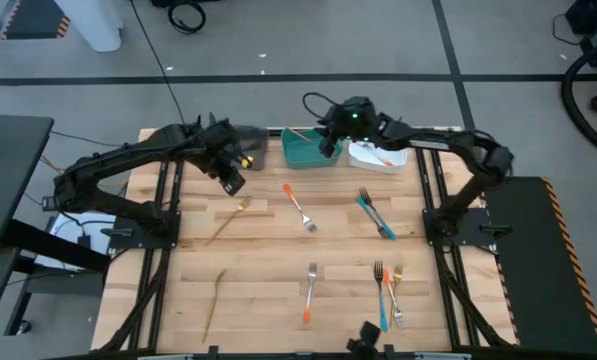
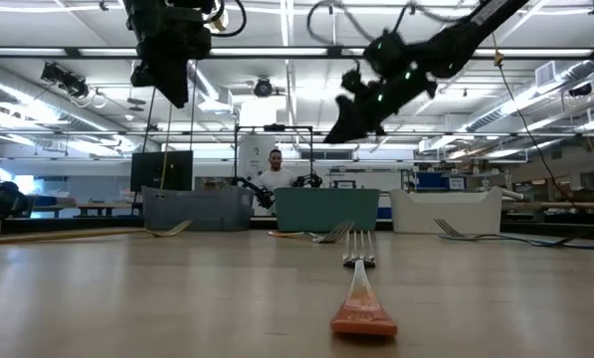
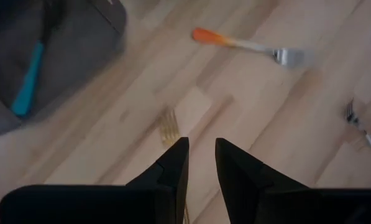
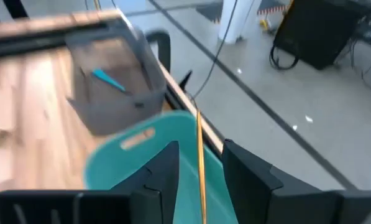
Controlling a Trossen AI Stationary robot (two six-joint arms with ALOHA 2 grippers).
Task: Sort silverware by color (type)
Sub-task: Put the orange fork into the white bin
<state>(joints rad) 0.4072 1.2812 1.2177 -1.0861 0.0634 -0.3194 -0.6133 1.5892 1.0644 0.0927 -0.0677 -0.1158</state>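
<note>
Premises: an indoor robotics lab or workshop hall. Evidence: a wooden worktable (image 1: 278, 290) on a grey concrete floor (image 1: 378, 40) marked with tape lines; exposed ceiling ducts and strip lights (image 2: 535, 75); benches and monitors (image 2: 167, 169) in the background; a person (image 2: 275, 171) seated behind equipment; loose cables (image 1: 183, 15) on the floor.

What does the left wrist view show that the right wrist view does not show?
Only the left wrist view shows the left gripper above a gold fork on the table, and an orange-handled fork beyond it. Only the right wrist view shows the right gripper above a thin gold utensil in the teal bin. Both show the grey bin with a blue utensil inside.
</note>
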